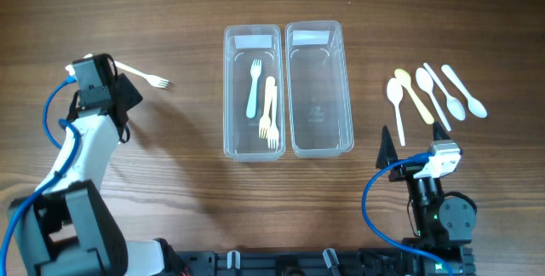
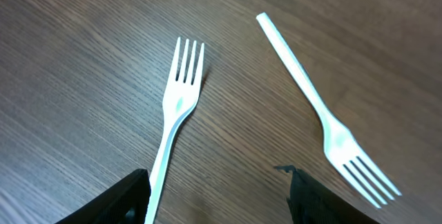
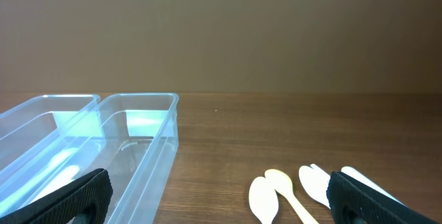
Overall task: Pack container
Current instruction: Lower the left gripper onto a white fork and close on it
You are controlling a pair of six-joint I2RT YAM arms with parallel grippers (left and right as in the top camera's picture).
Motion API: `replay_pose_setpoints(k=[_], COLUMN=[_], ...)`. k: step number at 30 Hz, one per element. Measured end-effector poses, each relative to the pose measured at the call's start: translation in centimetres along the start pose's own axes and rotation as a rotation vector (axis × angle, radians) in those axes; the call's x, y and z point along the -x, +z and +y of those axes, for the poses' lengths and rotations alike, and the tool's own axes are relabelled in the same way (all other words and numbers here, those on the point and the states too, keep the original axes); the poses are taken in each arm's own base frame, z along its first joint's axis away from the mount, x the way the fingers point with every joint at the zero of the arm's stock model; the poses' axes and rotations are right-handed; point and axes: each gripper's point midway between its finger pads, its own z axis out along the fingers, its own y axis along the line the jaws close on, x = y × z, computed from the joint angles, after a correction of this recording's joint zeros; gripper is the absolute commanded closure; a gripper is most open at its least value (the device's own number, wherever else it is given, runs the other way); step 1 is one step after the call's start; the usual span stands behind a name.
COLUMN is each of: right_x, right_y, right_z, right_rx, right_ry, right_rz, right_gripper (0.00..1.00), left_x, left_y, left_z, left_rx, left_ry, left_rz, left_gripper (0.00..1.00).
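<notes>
Two clear containers stand side by side mid-table. The left container holds a pale blue fork and two yellow forks; the right container has nothing in it. My left gripper hovers open over two white forks on the wood. One fork has its handle running just inside the left finger, and the other fork lies off to the right. From overhead only one of these forks shows beside the left arm. My right gripper is open and holds nothing.
Several white and yellow spoons lie in a fan on the table right of the containers, just beyond the right gripper. Blue cables loop from both arms. Both containers appear at the left in the right wrist view.
</notes>
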Motion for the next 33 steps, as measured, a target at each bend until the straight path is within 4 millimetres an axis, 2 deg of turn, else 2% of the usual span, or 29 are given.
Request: replay_pose_setpoints(k=[5,13,26,33], right_x=[0.0,0.0,0.0,0.0], right_y=[0.0,0.0,0.0,0.0], right_z=[0.0,0.0,0.0,0.0], right_rx=[0.0,0.0,0.0,0.0], right_ry=[0.0,0.0,0.0,0.0], right_rz=[0.0,0.0,0.0,0.0], right_gripper=[0.0,0.0,0.0,0.0], left_x=[0.5,0.9,-2.0,-1.7], left_y=[0.2,0.7,4.4,4.7], left_z=[0.3,2.2,2.2,2.1], left_rx=[0.003,0.012,0.011,0.006], left_ry=[0.007,-0.039,-0.021,0.013], left_rz=[-0.018,-0.01,0.083,0.07], left_gripper=[0.36,0.37,0.34,0.34])
